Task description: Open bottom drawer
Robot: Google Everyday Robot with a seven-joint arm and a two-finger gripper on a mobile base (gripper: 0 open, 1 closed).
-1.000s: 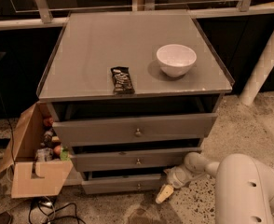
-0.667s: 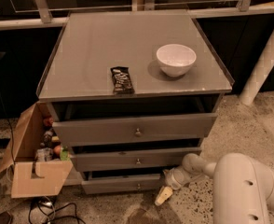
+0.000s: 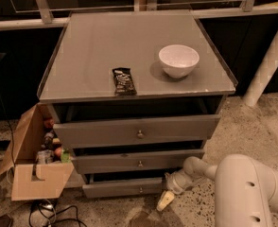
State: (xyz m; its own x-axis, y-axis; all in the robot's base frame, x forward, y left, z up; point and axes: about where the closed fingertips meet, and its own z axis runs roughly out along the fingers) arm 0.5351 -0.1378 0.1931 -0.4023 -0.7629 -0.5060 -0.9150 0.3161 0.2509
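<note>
The bottom drawer (image 3: 111, 188) should slide lightly; take its small knob (image 3: 140, 189). The pincer (image 3: 164, 201) hangs just beside it; its state I cannot tell.

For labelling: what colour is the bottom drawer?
Bottom drawer grey, camera view; gripper by its right end.

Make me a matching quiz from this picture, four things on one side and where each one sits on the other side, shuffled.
Things:
1. white bowl
2. snack bar
3. cardboard box
4. gripper

Places:
A. on the floor, left of the cabinet
B. near the front edge of the cabinet top
C. low, by the right end of the bottom drawer
D. right side of the cabinet top

Pairs: 1-D, 2-B, 3-A, 4-C
</note>
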